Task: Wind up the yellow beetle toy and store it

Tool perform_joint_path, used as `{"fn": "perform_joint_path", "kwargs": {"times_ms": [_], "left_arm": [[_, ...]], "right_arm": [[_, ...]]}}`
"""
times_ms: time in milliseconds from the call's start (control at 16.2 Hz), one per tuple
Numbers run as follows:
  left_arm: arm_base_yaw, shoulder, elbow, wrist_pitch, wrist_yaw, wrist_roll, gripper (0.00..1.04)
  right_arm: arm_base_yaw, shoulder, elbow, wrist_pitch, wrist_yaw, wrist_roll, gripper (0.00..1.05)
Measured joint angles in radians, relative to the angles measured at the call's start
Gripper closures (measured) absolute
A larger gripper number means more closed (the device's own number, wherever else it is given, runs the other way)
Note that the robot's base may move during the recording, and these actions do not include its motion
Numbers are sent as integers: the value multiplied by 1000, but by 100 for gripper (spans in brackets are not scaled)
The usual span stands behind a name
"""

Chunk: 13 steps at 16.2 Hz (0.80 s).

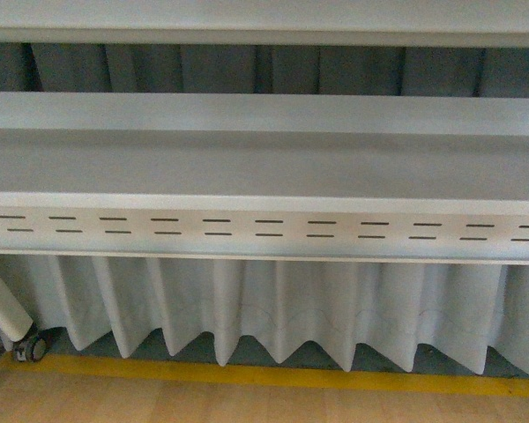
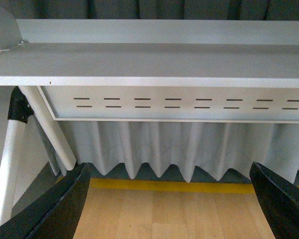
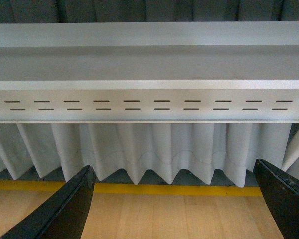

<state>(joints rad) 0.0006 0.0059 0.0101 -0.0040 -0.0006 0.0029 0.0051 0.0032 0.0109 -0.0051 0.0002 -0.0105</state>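
The yellow beetle toy is out of view in all three views. My left gripper [image 2: 169,209] is open and empty, its black fingers [image 2: 60,206] wide apart over the wooden surface [image 2: 169,214]. My right gripper [image 3: 174,209] is also open and empty, its black fingers [image 3: 65,209] spread over the same wooden surface [image 3: 174,216]. Neither arm shows in the front view.
A white metal shelf unit [image 1: 264,167] with a slotted front panel [image 1: 264,227] stands ahead. A pleated white curtain [image 1: 264,308] hangs below it, down to a yellow strip [image 1: 273,377] at the wood's far edge. A white frame leg [image 2: 45,124] and a caster [image 1: 31,349] stand at the left.
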Motion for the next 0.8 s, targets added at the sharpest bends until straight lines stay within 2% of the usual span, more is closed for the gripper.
{"fn": "perform_joint_path", "kwargs": {"times_ms": [802], "left_arm": [[0,0,0,0,0,0,7]], "right_arm": [[0,0,0,0,0,0,7]]}}
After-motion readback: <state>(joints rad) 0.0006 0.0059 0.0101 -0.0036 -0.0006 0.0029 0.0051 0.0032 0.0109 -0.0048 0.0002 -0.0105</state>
